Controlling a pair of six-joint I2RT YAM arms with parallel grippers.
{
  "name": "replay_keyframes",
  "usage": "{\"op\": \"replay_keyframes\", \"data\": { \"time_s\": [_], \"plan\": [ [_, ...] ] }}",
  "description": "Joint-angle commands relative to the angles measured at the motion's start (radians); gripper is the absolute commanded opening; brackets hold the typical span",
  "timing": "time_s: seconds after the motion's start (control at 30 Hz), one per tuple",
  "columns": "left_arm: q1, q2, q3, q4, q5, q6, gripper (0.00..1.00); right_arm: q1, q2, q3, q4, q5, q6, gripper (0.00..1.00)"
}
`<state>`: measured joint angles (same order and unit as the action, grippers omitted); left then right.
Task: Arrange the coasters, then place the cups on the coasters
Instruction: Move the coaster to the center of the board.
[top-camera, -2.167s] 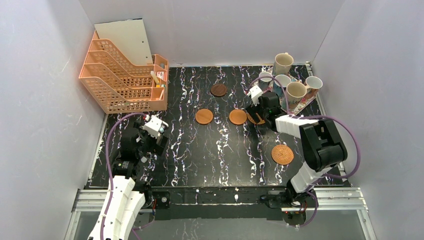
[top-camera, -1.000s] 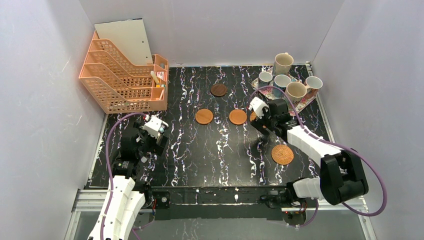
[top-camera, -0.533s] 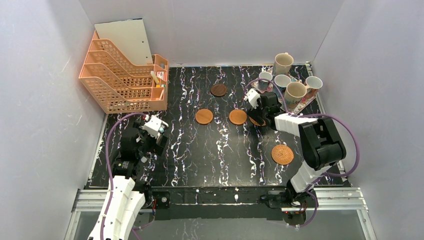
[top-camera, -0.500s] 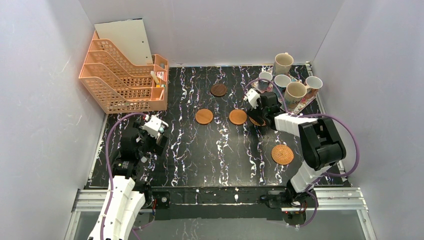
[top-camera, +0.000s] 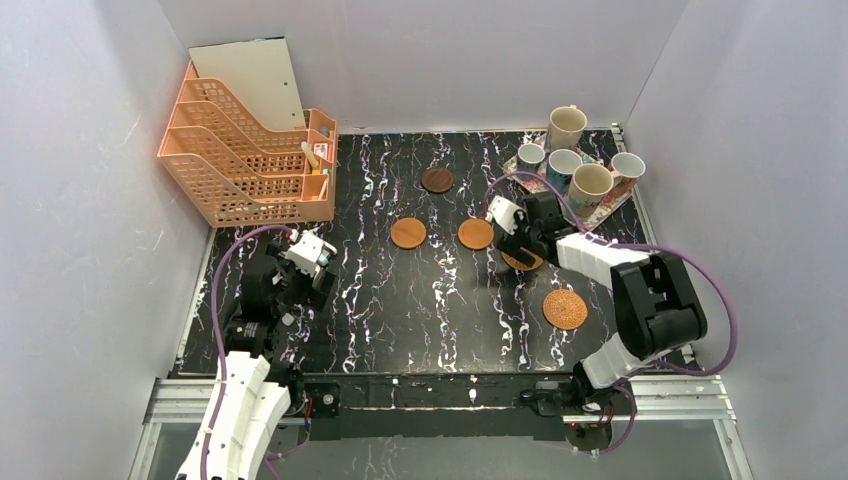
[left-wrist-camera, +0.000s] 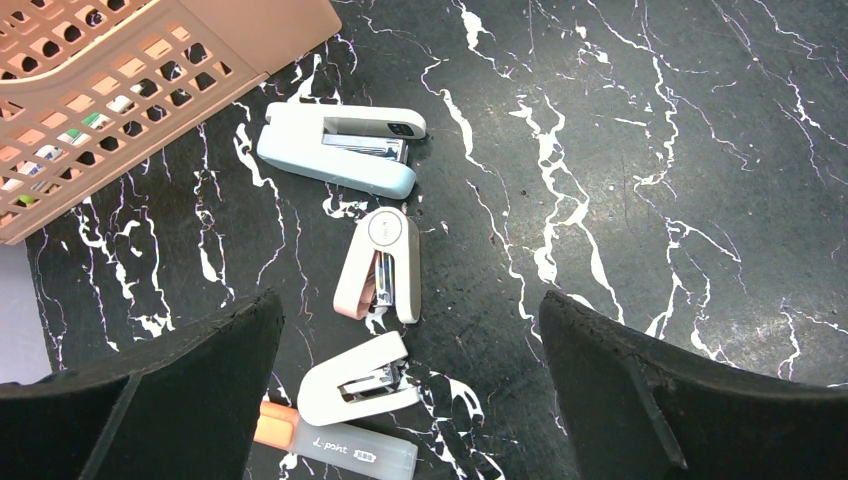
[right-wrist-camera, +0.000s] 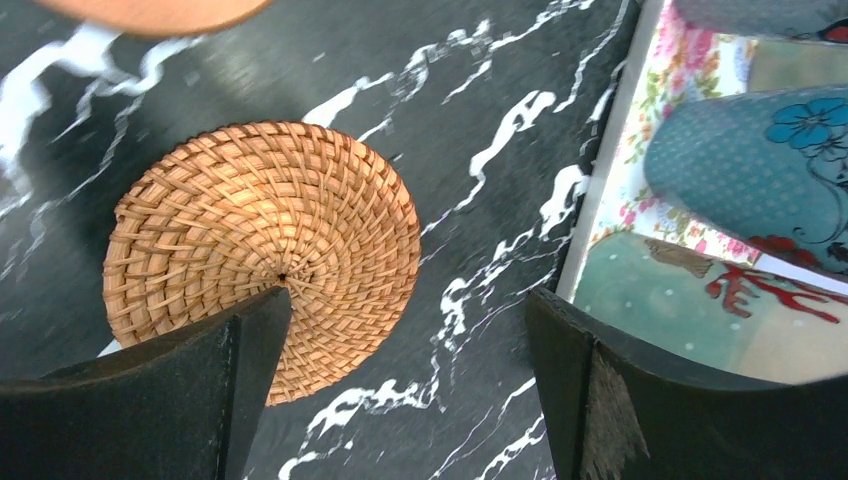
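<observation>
Right gripper (right-wrist-camera: 400, 310) is spread wide over a wicker coaster (right-wrist-camera: 260, 250) lying flat on the black, white-veined surface (top-camera: 400, 300), just beside the floral tray (right-wrist-camera: 640, 170). Left gripper (left-wrist-camera: 408, 300) is spread too. White walls (top-camera: 450, 60) enclose the surface. Only the left wrist view shows three staplers (left-wrist-camera: 380, 265) and a marker (left-wrist-camera: 340, 455) printed "point".

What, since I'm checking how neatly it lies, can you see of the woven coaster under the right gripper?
The woven coaster is a round orange-tan wicker disc, coiled in a spiral from its centre. It lies flat on the black marbled table, beside the floral tray with bare table between them. The right gripper hangs over it open, one finger covering its near edge in the wrist view; whether that finger touches it cannot be told. Nothing stands on it.
</observation>
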<state>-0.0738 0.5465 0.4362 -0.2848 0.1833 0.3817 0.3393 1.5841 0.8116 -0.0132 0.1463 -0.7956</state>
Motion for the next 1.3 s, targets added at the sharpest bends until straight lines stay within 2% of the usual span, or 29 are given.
{"op": "replay_keyframes", "data": {
  "time_s": [0.0, 0.17, 0.33, 0.73, 1.1, 1.27],
  "plan": [
    [0.008, 0.001, -0.002, -0.001, 0.004, -0.005, 0.98, 0.043, -0.061, -0.114, -0.3, -0.086, -0.057, 0.97],
    [0.008, -0.001, -0.002, -0.002, 0.006, -0.004, 0.98, 0.19, -0.174, -0.175, -0.348, -0.13, -0.035, 0.97],
    [0.008, -0.001, -0.002, -0.001, 0.005, -0.004, 0.98, 0.372, -0.195, -0.199, -0.333, -0.134, 0.015, 0.97],
    [0.011, -0.01, -0.004, 0.0, -0.002, -0.004, 0.98, 0.643, -0.013, -0.031, -0.196, -0.221, 0.069, 0.98],
    [0.014, -0.016, -0.007, 0.005, -0.01, -0.006, 0.98, 0.691, 0.276, 0.305, -0.114, -0.255, 0.184, 0.98],
    [0.016, -0.016, -0.007, 0.006, -0.01, -0.006, 0.98, 0.69, 0.358, 0.391, -0.104, -0.264, 0.258, 0.98]
  ]
}}
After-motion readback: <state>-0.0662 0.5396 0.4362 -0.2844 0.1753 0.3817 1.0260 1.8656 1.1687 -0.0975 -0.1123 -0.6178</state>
